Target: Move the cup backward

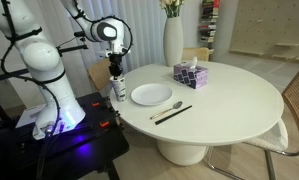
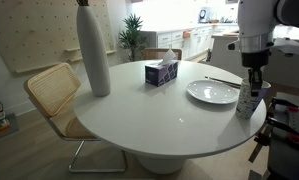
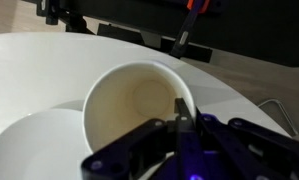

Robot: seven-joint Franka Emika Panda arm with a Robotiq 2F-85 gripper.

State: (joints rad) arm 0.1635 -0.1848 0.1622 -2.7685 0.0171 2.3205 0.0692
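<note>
The small white cup [image 1: 118, 90] with a dark print stands at the table's edge nearest the robot, beside the white plate [image 1: 151, 95]. It also shows in an exterior view [image 2: 248, 103]. In the wrist view I look straight down into the empty cup [image 3: 129, 100]. My gripper [image 1: 116, 75] comes down from above onto the cup and also shows in an exterior view [image 2: 252, 88]. In the wrist view the fingers [image 3: 179, 112] are pinched on the cup's rim, one inside and one outside the wall. The cup rests on the table.
A tall white vase [image 1: 173, 42] and a purple tissue box [image 1: 189, 75] stand further back on the round white table [image 1: 219, 115]. A spoon and dark chopsticks [image 1: 172, 110] lie past the plate. A wicker chair [image 2: 51, 92] stands at the table.
</note>
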